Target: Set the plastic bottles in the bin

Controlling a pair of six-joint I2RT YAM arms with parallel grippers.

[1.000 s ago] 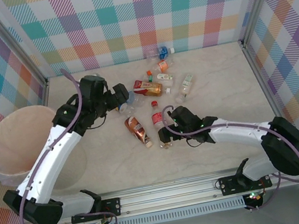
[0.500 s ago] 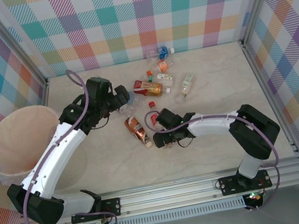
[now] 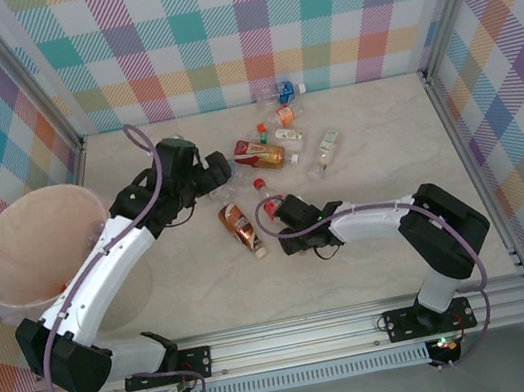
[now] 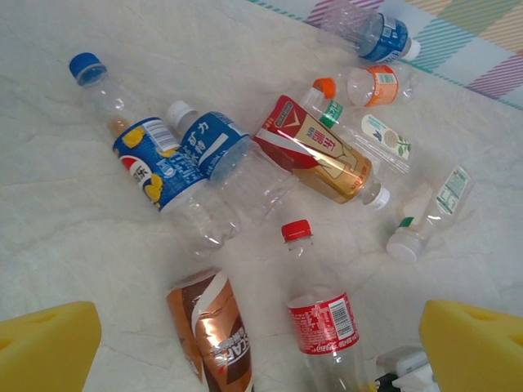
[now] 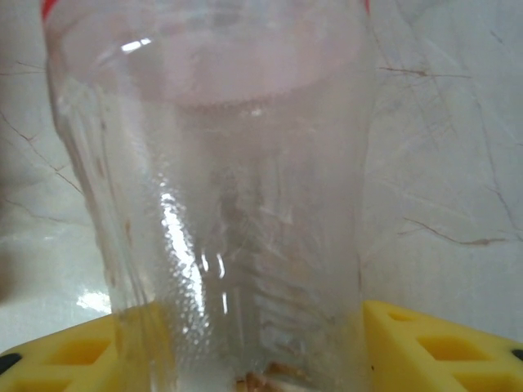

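Bottles (image 3: 265, 155) of clear plastic lie scattered on the table (image 3: 388, 163) at upper centre of the top view; the pale pink bin (image 3: 43, 250) stands at the left edge. Right hand (image 3: 286, 218), mid-frame, is closed around the clear lower body of a red-capped, red-labelled bottle (image 4: 320, 320) lying on the table, with its yellow pads (image 5: 425, 343) against both sides. Left hand (image 3: 214, 172), above the cluster, is spread wide and holds nothing.

R claw (image 3: 282, 217) moved in, closed on red-label bottle (image 4: 320, 317).

White arms (image 3: 101, 263), black joints (image 3: 173, 161), seemingly purple cables (image 3: 375, 202)
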